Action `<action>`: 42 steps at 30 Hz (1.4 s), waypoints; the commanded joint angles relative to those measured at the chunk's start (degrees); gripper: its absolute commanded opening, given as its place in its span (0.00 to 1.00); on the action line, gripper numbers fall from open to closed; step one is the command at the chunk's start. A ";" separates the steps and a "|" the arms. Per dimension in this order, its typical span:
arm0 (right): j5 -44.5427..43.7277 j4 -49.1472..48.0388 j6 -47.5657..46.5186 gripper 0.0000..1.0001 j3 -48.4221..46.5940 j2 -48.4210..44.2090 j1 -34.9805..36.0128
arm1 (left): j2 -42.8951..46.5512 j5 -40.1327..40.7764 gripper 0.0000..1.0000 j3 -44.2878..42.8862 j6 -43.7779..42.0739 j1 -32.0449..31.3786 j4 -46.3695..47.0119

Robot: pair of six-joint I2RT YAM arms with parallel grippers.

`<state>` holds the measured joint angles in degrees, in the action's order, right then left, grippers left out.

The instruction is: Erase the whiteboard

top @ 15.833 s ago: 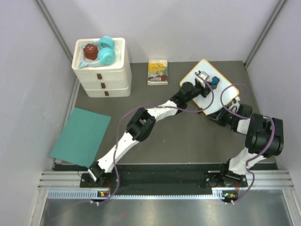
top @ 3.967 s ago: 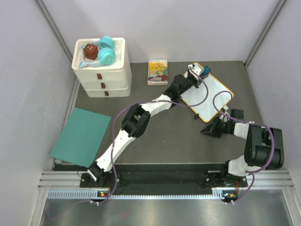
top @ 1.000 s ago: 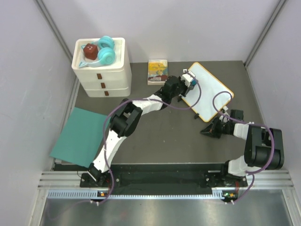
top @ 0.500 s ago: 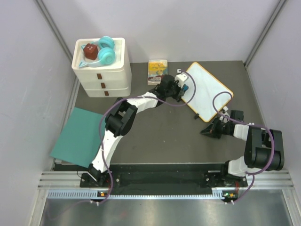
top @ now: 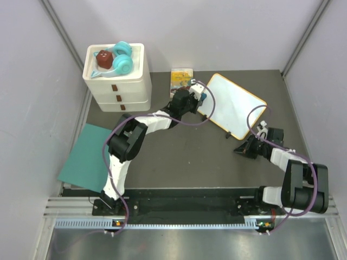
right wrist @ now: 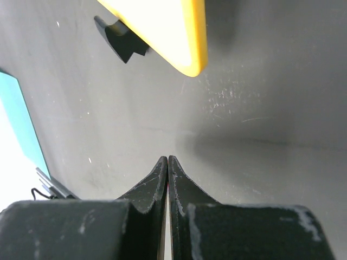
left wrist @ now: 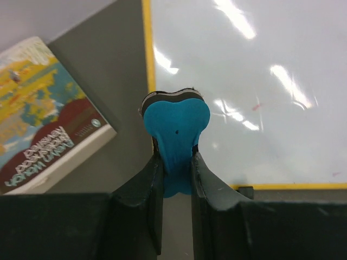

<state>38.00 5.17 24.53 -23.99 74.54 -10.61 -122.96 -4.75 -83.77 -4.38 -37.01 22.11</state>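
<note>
Your whiteboard (top: 234, 102) lies skewed at the table's far right, just beside the picture book (top: 181, 81). It is white and glossy with glare streaks. It has a thin yellow frame, rounded corners and a black foot (right wrist: 122, 39) under its near corner, and a few faint red specks (left wrist: 255, 106) show on it. Your left gripper (left wrist: 176, 162) clamps a blue eraser (left wrist: 176, 119) at the board's left edge. Your right gripper (right wrist: 167, 165) is pinched together on nothing, low over the table near that corner.
</note>
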 commanded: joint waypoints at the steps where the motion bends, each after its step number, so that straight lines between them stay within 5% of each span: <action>1: -1.08 -0.25 -1.07 0.00 0.52 -2.82 0.77 | 4.66 4.31 0.00 0.28 0.61 0.98 11.20; 10: -2.93 4.76 -2.56 0.00 -0.09 -12.91 0.77 | 11.50 13.25 0.00 -2.01 -2.12 0.98 -7.04; 14: -2.58 8.10 -2.74 0.00 -1.06 -16.44 0.77 | 14.49 14.34 0.00 -1.84 10.68 3.17 -19.18; 18: -1.96 9.24 -1.77 0.01 -0.62 -19.43 0.94 | 18.62 5.12 0.00 4.04 20.80 7.21 -26.84; 22: -3.37 8.11 -0.37 0.11 0.52 -19.88 2.44 | 22.40 0.89 0.00 11.59 26.60 8.45 -30.64; 25: -2.84 5.74 1.65 0.16 1.92 -19.88 2.70 | 25.48 0.36 0.24 18.89 28.81 8.89 -28.26; 30: -3.98 5.46 1.92 0.23 1.32 -19.44 2.88 | 26.72 0.97 0.79 22.07 27.50 9.24 -29.30; 32: -4.07 6.17 1.48 0.29 0.70 -19.52 2.88 | 26.63 0.97 0.86 21.63 26.45 9.24 -30.19; 36: -4.60 6.00 1.22 0.56 -0.36 -21.27 2.88 | 27.68 2.37 0.98 21.72 24.95 9.33 -30.81; 42: -5.04 6.87 0.95 0.73 -2.11 -22.69 2.88 | 30.84 4.31 0.99 21.80 25.90 10.12 -32.12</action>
<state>33.45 13.28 26.11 -22.22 53.47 -8.25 -96.75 -2.22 -61.25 20.86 -27.75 -9.67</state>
